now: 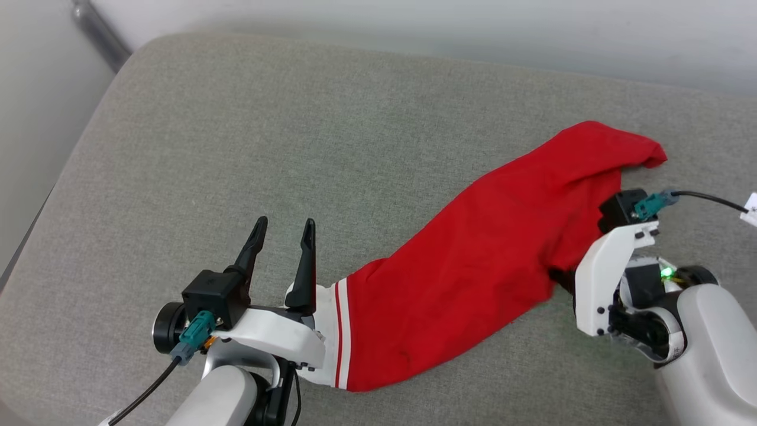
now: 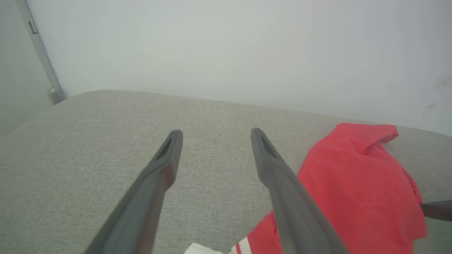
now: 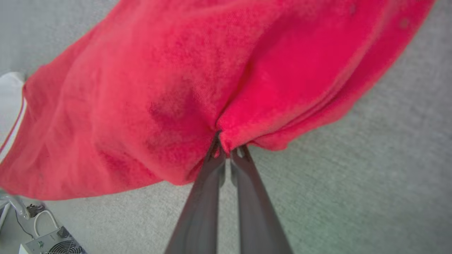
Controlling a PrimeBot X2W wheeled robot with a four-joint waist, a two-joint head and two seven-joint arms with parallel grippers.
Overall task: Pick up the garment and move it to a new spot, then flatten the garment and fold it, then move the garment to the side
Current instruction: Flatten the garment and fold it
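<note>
The garment (image 1: 473,260) is a red jersey lying bunched in a long diagonal strip on the grey cushion (image 1: 236,148), its white sleeve with red-and-white striped trim (image 1: 338,331) at the lower left end. My right gripper (image 3: 227,150) is shut on a fold of the garment's red cloth (image 3: 197,88) at its right edge; in the head view its fingers are hidden under the cloth. My left gripper (image 1: 282,228) stands open just left of the white sleeve, nothing between its fingers (image 2: 166,165). The garment (image 2: 356,187) lies to the right in the left wrist view.
The grey cushion runs back to a pale wall (image 1: 414,23), with a grey pole (image 1: 97,32) at the far left corner. Bare cushion lies left of and behind the garment. A fan box and cables (image 3: 53,243) sit on the floor beyond the cushion's edge.
</note>
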